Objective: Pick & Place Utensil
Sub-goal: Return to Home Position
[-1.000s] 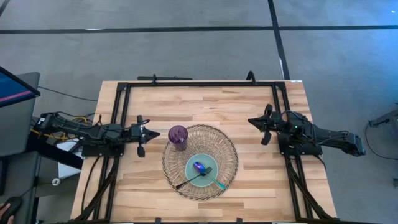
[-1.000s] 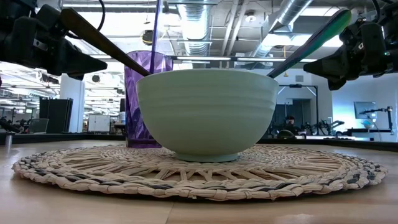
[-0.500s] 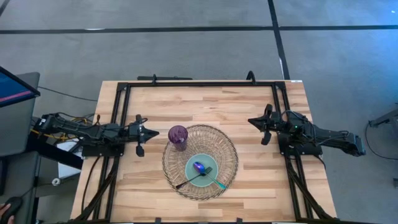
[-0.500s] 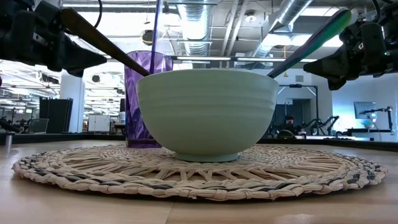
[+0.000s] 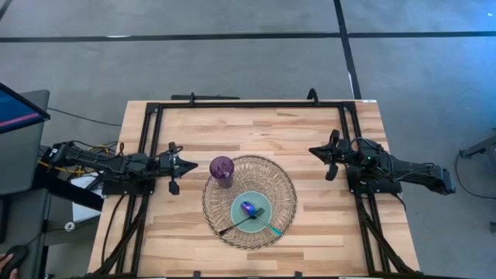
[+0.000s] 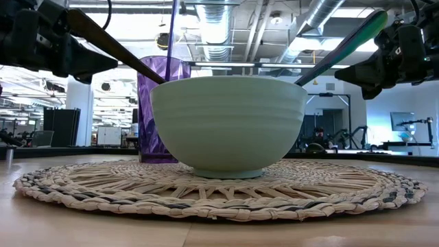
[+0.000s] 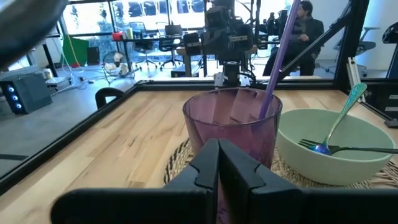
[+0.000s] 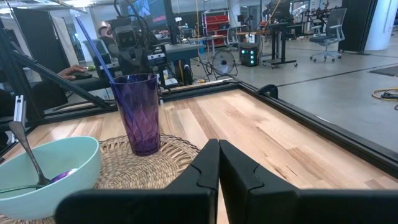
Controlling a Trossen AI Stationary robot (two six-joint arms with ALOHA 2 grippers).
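A pale green bowl [image 5: 255,211] stands on a round woven mat [image 5: 249,201]. In it lie a dark-handled fork [image 5: 236,225] and a teal-handled spoon [image 5: 270,225], their handles leaning over the near rim. A purple cup [image 5: 222,168] with a purple straw [image 7: 277,59] stands on the mat's far-left edge. My left gripper [image 5: 192,165] is shut and hovers just left of the cup [image 7: 233,124], touching nothing. My right gripper [image 5: 312,151], also shut, waits above the table's right side, pointing at the mat.
A black frame [image 5: 248,105] runs along the table's far, left and right sides. Bare wood lies beyond the mat toward the far edge [image 5: 256,128] and near the front corners. A person sits in the room behind the table [image 7: 305,25].
My left gripper has hardly moved, staying just left of the purple cup. The cup, bowl and utensils have stayed where they were.
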